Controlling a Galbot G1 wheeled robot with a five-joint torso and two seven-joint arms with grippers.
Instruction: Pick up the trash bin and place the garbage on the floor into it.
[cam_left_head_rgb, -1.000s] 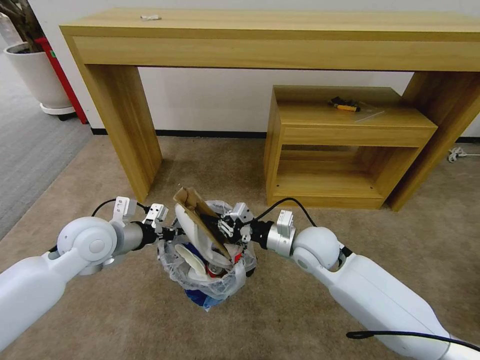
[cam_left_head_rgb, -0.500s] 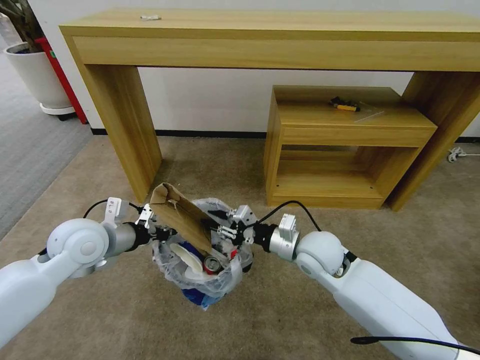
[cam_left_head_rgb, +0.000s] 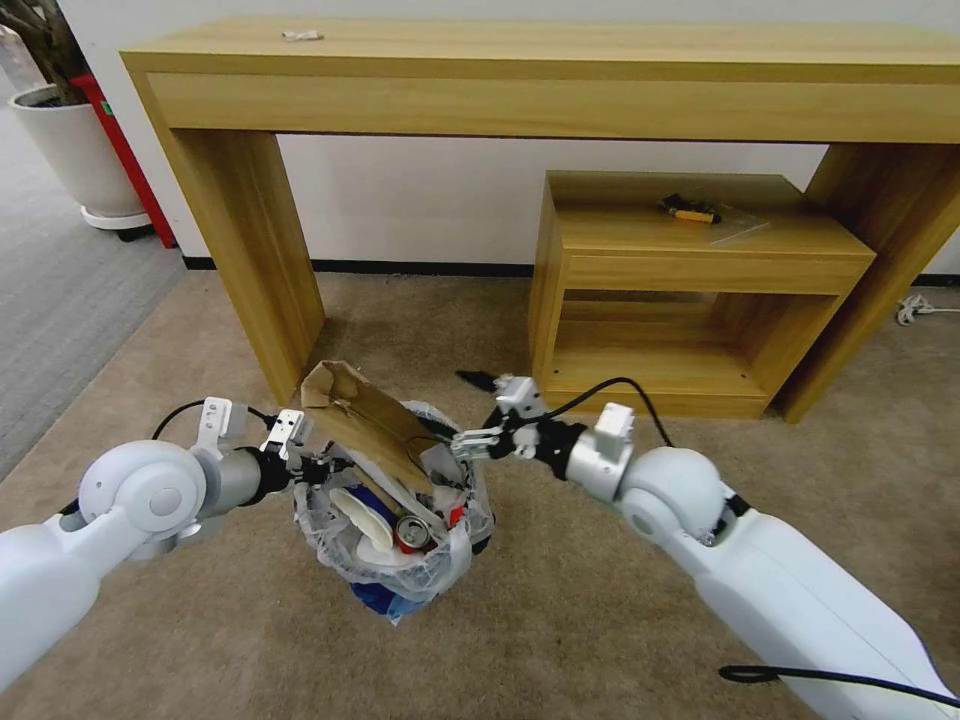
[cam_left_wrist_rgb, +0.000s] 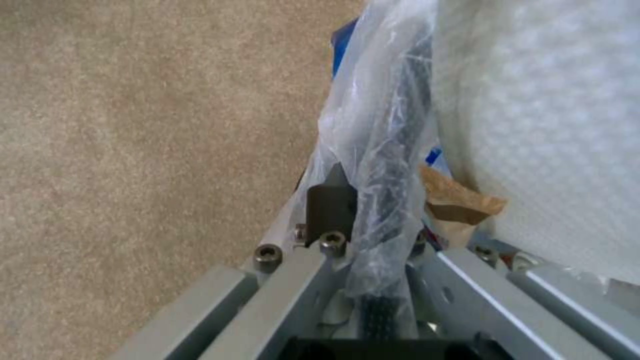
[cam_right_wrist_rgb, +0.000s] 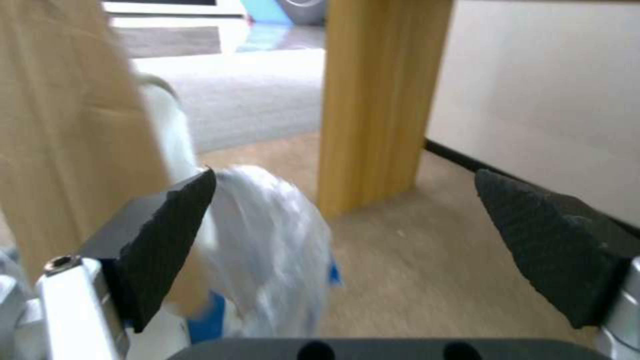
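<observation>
- Trash bin (cam_left_head_rgb: 395, 520): on carpet (cam_left_head_rgb: 560, 610), being held at rim by left gripper (cam_left_head_rgb: 318, 467), jaws pinching rim + bag.
- Right gripper (cam_left_head_rgb: 478, 412): being withdrawn above bin's far rim, jaws now spread, empty.
- Cardboard piece (cam_left_head_rgb: 365, 420): released, now leaning in bin; floor nr bin looking cleared, task prob. nearly done.

The right gripper (cam_right_wrist_rgb: 347, 250) gapes wide beside blurred cardboard (cam_right_wrist_rgb: 73, 140) and what looks like bag plastic (cam_right_wrist_rgb: 267, 250).

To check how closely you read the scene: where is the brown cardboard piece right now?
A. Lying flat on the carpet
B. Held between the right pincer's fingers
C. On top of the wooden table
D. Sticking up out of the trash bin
D: the cardboard piece leans up out of the trash bin, among the other garbage; the right pincer is open and empty beside it, while the left pincer clamps the bin's rim.
</observation>
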